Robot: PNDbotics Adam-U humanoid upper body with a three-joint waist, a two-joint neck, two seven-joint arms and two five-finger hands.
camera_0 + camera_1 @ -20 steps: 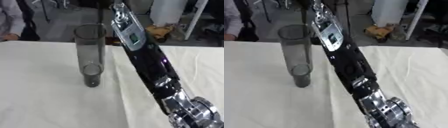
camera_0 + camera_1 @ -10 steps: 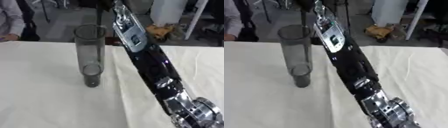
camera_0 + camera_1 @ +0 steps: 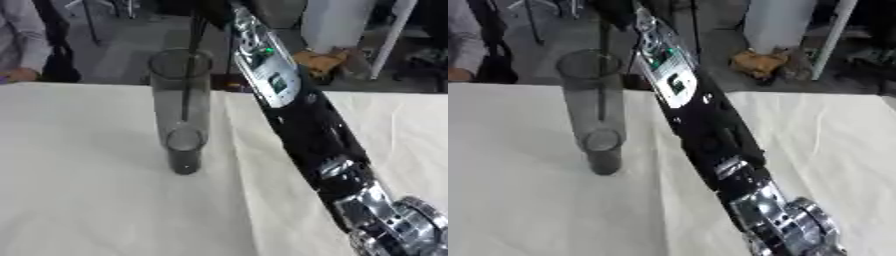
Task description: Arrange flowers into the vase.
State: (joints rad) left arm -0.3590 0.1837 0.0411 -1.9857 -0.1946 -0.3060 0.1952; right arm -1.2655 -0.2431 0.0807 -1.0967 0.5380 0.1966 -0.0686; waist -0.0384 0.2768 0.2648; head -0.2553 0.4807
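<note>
A tall clear glass vase [image 3: 182, 115] stands upright on the white tablecloth [image 3: 79, 190], left of centre. My right arm [image 3: 302, 120] runs diagonally from the lower right to the top of the view. The right hand [image 3: 616, 11] is dark and partly cut off by the top edge; it sits just above the vase mouth. A thin dark flower stem [image 3: 186, 92] hangs straight down from that hand into the vase and ends about halfway down inside the glass. No bloom is visible. My left hand is out of sight.
The right forearm and its silver elbow joint [image 3: 394, 225] cover the table's right half. A fold in the cloth [image 3: 234, 165] runs past the vase. Beyond the far edge, an orange-brown object [image 3: 319, 62] lies on the floor beside a white post [image 3: 385, 40].
The dark stem still reaches mid-height inside the glass. The arm has shifted slightly; the vase has stayed put.
</note>
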